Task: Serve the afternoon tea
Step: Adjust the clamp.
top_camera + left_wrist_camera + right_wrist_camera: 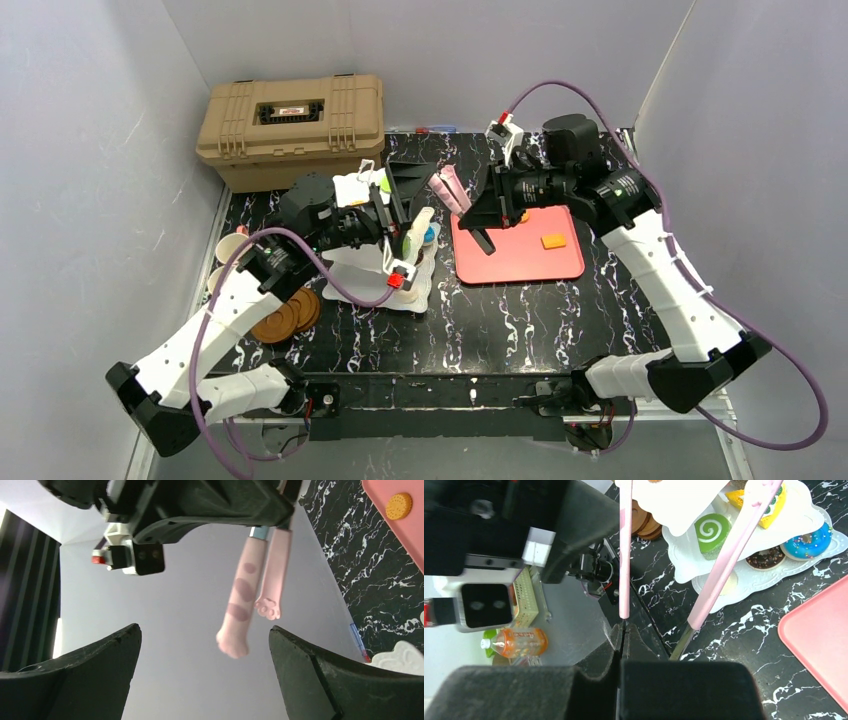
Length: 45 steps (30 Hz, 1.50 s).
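— On the black marbled table [500, 320], seen from above with twelve at the far edge, where is the tea stand?

— The white tiered stand [355, 265] sits just off the middle, toward nine o'clock. The right wrist view shows toy pastries on its plates: a green swirl cake [710, 532], a yellow cake slice [769, 502], a blue doughnut [813, 542] and a chocolate doughnut [766, 557].

— And the saucers?

— The brown saucers [285, 315] are stacked at eight o'clock, beside the left arm. The tan case [290, 130] stands at eleven.

— What is the left gripper doing?

— The left gripper [405, 205] hangs over the stand with its jaws spread wide and nothing between them. Its own camera looks past the black fingers [100, 670] at the wall and the tongs beyond.

— The right one?

— The right gripper [478, 208] is near one o'clock, fingers pressed together and pinching the handle end of the pink tongs [450, 188]. The tongs are up off the table, between stand and tray, and their tips are shaped like little paws.

— The tray?

— The pink-red tray [520, 262] lies flat at three o'clock, with two orange biscuits [553, 241] on it.
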### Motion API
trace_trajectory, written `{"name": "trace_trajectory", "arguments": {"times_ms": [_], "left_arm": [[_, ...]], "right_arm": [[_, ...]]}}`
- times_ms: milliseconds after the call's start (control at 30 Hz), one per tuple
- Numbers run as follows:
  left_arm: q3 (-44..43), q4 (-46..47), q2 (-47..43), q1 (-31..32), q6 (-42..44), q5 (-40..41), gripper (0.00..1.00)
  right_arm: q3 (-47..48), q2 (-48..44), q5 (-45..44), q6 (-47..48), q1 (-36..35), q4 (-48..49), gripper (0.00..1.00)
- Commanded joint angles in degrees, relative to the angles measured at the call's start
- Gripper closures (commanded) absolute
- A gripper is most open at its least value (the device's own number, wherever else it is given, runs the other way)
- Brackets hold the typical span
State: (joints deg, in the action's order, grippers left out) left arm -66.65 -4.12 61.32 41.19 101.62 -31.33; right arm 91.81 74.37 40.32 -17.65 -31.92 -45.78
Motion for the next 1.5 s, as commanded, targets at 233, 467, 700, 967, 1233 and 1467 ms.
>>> {"name": "trace_trajectory", "arguments": {"times_ms": [233, 467, 700, 967, 1233, 1467], "left_arm": [[-13.3, -32.1, 1.4, 0.8, 1.5, 1.8, 0.06], [-20.0, -38.0, 7.5, 3.1, 2.5, 4.8, 0.13], [-23.1, -38.8, 11.2, 5.5, 2.5, 9.3, 0.43], [-22.0, -36.5, 10.6, 5.8, 1.6, 10.9, 0.78], [-19.2, -27.9, 8.5, 6.4, -9.8, 9.9, 1.00], [-17.7, -11.3, 6.4, 6.8, -45.6, 16.2, 1.00]], "right_arm": [[7.7, 3.0, -4.9, 8.2, -5.2, -7.3, 0.99], [8.9, 2.9, -10.1, 9.7, -8.5, -10.5, 0.99], [9.0, 1.8, -10.7, 9.9, -8.8, -11.5, 0.99], [9.0, 1.0, -9.5, 10.4, -8.9, -10.7, 0.97], [12.7, -2.2, -19.6, 5.8, -8.8, -2.1, 0.02], [-1.6, -20.4, -44.3, -1.0, -8.9, 24.0, 0.02]]}}
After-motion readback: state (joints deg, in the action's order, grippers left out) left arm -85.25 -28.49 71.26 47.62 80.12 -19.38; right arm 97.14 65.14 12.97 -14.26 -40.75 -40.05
